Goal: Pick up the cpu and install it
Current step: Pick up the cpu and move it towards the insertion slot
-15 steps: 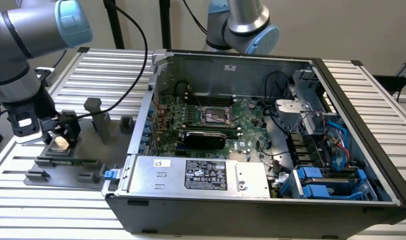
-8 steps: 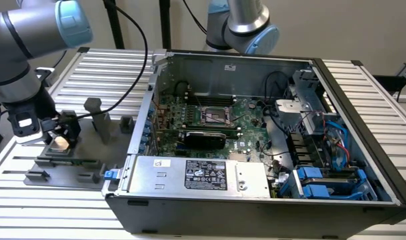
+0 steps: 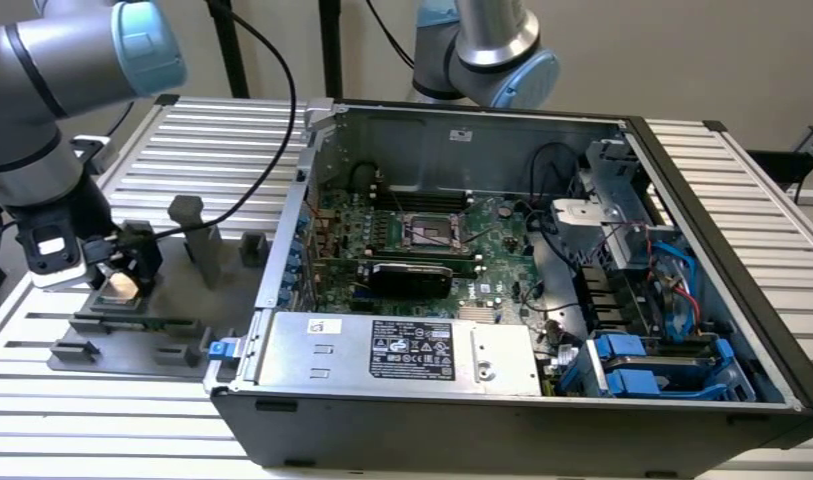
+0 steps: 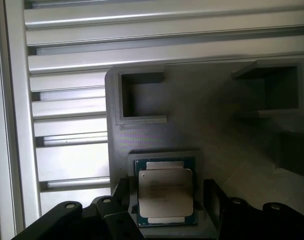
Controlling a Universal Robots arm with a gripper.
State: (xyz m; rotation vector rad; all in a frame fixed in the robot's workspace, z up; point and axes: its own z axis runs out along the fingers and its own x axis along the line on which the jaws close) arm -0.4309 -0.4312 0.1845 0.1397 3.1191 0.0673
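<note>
Hovering over the grey fixture (image 4: 217, 135) at the exterior view's left, the hand (image 3: 117, 275) straddles the cpu (image 4: 165, 192) — fingers (image 4: 212, 200) apart, one on either side of it.

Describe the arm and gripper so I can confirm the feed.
The arm is silver-grey tubing with light-blue joint caps and a black wrist. The gripper is black, with a white block beside it; a black cable loops toward it.
</note>
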